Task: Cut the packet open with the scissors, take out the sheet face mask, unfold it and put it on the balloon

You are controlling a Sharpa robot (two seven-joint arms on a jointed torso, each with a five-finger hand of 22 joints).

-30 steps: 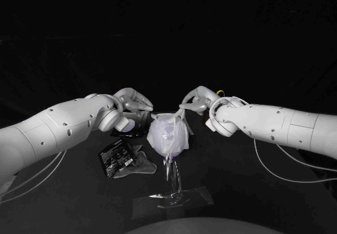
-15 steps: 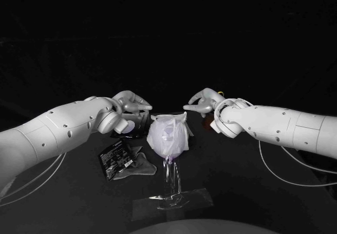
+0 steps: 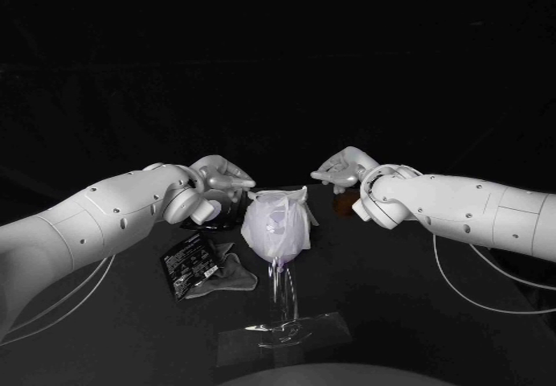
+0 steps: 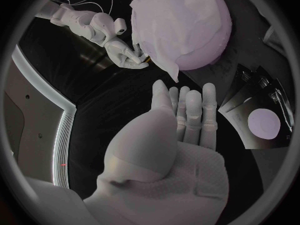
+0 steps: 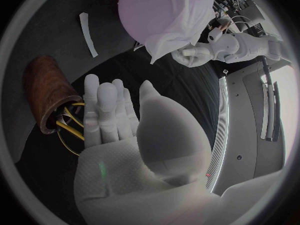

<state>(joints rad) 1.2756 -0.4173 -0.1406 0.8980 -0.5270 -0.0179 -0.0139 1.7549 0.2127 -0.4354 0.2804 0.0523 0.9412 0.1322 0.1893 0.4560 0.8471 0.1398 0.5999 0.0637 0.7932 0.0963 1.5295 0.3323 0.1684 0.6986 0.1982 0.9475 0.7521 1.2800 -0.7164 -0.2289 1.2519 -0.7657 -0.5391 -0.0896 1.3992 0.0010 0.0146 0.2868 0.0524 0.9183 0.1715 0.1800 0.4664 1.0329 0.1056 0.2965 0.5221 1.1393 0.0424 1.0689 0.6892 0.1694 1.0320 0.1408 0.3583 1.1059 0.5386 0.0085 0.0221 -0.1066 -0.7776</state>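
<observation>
The pale purple balloon [image 3: 278,232] stands upright on a clear stand [image 3: 282,326] at the table's middle, and the white sheet mask [image 3: 269,211] is draped over it with corners sticking up. The masked balloon [image 4: 184,25] also shows in the left wrist view, and its other side [image 5: 164,12] in the right wrist view. My left hand [image 3: 217,177] hovers just left of the balloon's top, its fingers [image 4: 187,115] stretched out and holding nothing. My right hand [image 3: 344,169] hovers to the right, its fingers [image 5: 106,110] apart and bare. The black packet [image 3: 190,261] lies left of the stand.
Yellow-handled scissors [image 5: 70,129] stand in a brown wooden holder [image 5: 47,97] near my right hand. A cut strip [image 5: 88,34] lies on the table. A crumpled grey cloth [image 3: 235,275] lies beside the packet. A dark tray [image 4: 262,117] with a white disc sits behind my left hand.
My right hand has let go of the mask's upper corner and drawn back to the right. My left hand has stayed beside the balloon. The mask stays on the balloon.
</observation>
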